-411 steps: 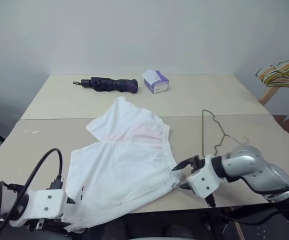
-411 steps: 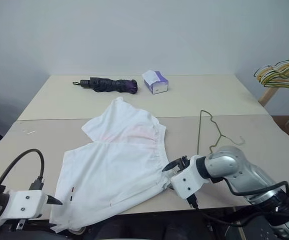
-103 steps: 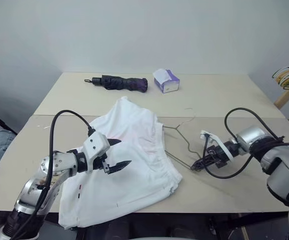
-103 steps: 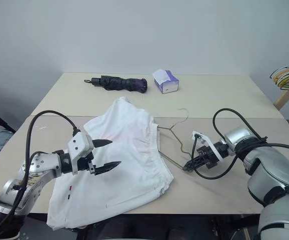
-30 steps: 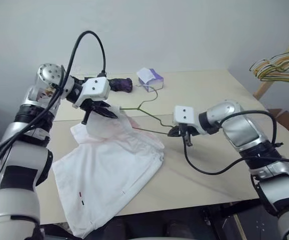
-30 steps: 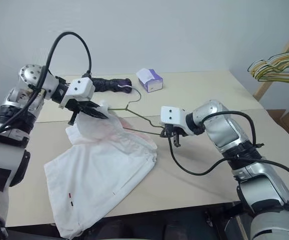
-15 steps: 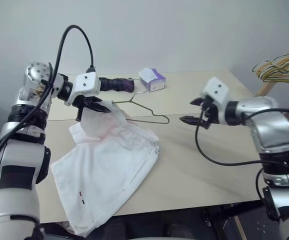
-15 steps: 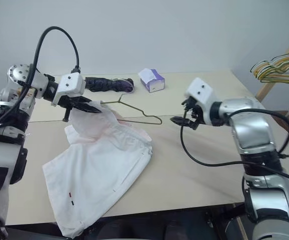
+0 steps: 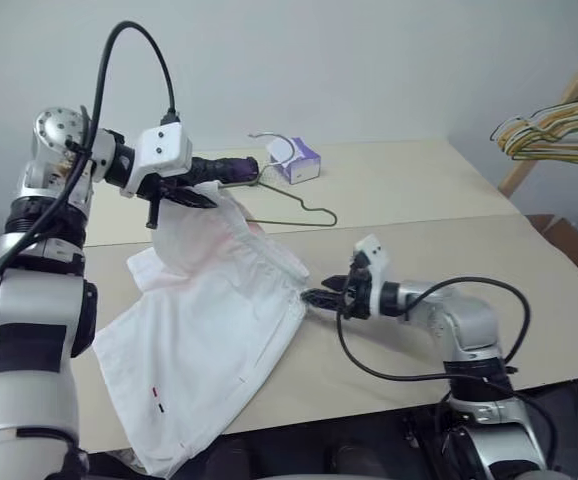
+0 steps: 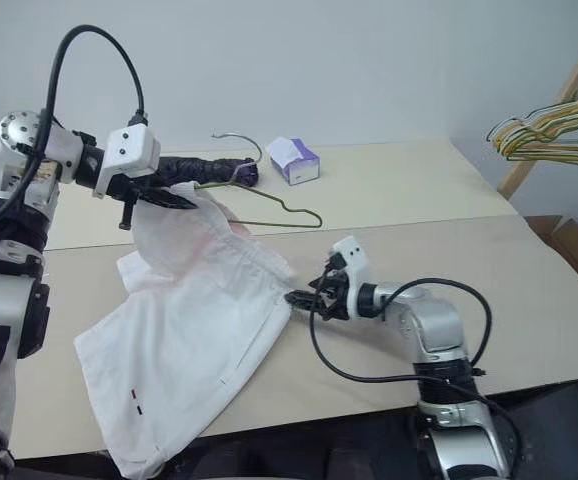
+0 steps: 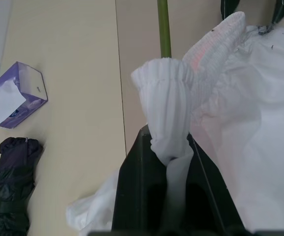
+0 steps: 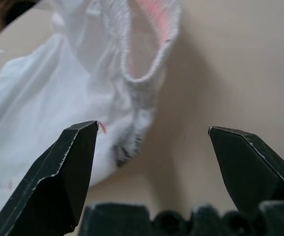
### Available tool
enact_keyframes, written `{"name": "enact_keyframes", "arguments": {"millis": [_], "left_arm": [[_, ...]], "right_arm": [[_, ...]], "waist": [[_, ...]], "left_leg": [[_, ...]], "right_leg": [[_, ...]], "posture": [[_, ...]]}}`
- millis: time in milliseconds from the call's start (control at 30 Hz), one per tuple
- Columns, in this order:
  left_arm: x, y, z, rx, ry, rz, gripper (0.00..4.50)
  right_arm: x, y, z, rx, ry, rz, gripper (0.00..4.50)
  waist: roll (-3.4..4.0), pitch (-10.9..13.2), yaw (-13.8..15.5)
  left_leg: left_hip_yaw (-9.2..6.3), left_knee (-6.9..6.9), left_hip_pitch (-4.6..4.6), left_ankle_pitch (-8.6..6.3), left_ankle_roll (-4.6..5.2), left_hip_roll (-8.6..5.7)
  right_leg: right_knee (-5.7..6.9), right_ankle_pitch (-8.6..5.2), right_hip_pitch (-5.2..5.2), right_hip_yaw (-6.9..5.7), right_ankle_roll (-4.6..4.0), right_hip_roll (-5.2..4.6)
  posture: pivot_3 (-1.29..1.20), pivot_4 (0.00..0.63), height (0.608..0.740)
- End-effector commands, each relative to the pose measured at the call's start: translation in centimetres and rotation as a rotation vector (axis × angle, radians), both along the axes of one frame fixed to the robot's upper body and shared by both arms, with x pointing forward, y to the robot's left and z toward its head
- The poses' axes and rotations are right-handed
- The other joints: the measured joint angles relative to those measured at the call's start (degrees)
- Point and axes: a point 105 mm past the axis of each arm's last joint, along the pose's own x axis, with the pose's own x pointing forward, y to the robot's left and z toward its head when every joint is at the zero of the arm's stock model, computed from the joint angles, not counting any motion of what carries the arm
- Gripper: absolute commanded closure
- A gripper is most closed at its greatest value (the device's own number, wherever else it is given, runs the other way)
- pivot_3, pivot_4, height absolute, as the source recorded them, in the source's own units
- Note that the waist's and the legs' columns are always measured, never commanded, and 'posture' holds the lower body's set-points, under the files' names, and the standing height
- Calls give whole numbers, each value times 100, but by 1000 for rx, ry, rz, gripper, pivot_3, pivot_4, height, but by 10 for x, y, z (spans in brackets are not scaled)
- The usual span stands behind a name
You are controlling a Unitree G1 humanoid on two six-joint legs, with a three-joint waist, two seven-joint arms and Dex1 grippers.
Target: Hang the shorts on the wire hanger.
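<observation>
Nearest the robot, the shorts (image 9: 204,340) lie spread over the front of a pale beige table (image 9: 529,270). They are soft white cotton-like cloth, limp and creased, with a ribbed, gathered elastic waistband tinged pink inside and tiny dark marks near the low hem.

At the waistband's right corner, the right gripper (image 10: 304,297) sits low over the table with its two black wedge fingers spread wide. It holds nothing; the cloth's corner lies just ahead of the tips.

Farther back, the left gripper (image 9: 191,196) is raised above the table with its fingers pressed together on a bunched fold of waistband, lifting that side so the cloth drapes down in a slope.

Behind it, the hanger (image 9: 294,205), thin bare olive-grey wire bent in a triangle with a curved hook, has one end tucked in at the lifted waistband; the rest juts out over the table.

The step appears to be threading the hanger into the waistband. Next, the right gripper likely needs to pinch the waistband corner and stretch the opening.

At the back lie a dark folded umbrella (image 9: 234,167) and a white-and-purple tissue box (image 9: 295,160).
</observation>
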Motion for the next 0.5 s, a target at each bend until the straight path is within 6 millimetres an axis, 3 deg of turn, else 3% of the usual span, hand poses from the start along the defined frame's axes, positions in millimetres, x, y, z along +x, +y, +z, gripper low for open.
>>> {"name": "enact_keyframes", "arguments": {"millis": [33,133,433,500], "left_arm": [[0,1,19,-25,-61,-1,4500],[0,2,18,-23,-60,3,4500],[-2,8,19,-30,-76,8,4500],[-5,9,21,-44,-67,-7,4500]], "right_arm": [[4,12,9,41,-43,32,483],[6,18,3,49,-11,28,1178],[15,14,1,46,4,-19,4350],[19,7,4,33,-19,-45,4431]], "waist": [[0,0,20],[-2,0,17],[-1,0,15],[-1,0,15]], "left_leg": [[-1,0,0,0,0,0],[-1,1,1,0,0,0],[-2,0,1,0,0,0],[-2,0,2,0,0,0]], "right_leg": [[0,0,2,-1,0,0],[0,0,2,-1,0,0],[12,0,1,-1,0,0],[12,0,1,-1,0,0]], "posture": [[58,0,740],[69,0,740],[84,0,740],[85,0,740]]}}
